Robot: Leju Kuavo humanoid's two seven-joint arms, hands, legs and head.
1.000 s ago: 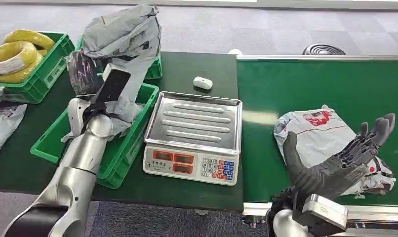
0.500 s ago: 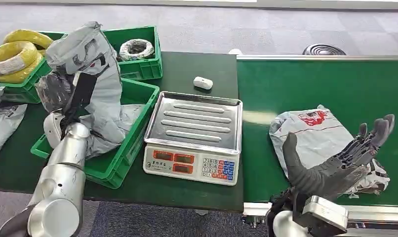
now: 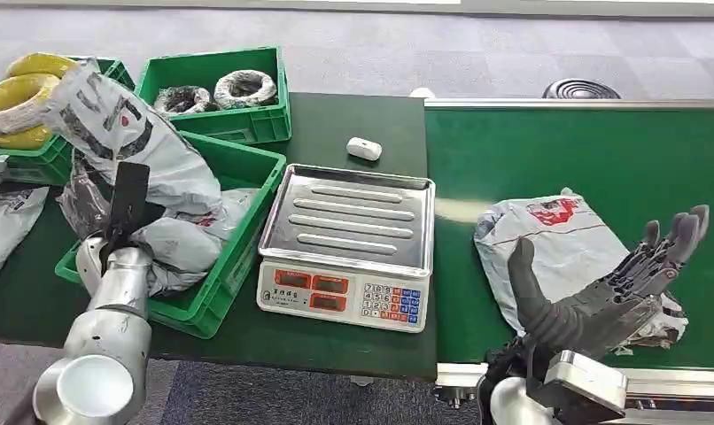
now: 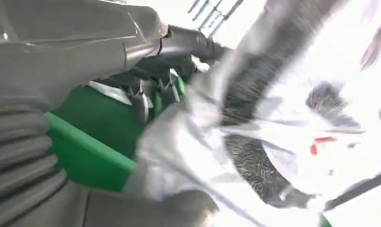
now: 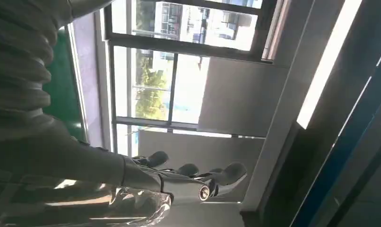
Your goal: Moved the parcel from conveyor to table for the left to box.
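My left hand releases a crumpled grey parcel bag over the near green crate at the table's left. More grey bags lie inside that crate. In the left wrist view the hand releases the same parcel above the crate's green wall. A second grey parcel with red print lies on the green conveyor belt. My right hand hovers just over its near right part, fingers spread and holding nothing. The right wrist view shows that hand with spread fingers.
A weighing scale with a steel tray stands between the crate and the belt. A small white object lies behind it. A far crate holds wrapped coils, another yellow cable coils. Grey bags lie at the left edge.
My left arm swung left and lower with the grey parcel, uncovering the far crate. The parcel on the belt drifted slightly left. My right hand stayed in place.
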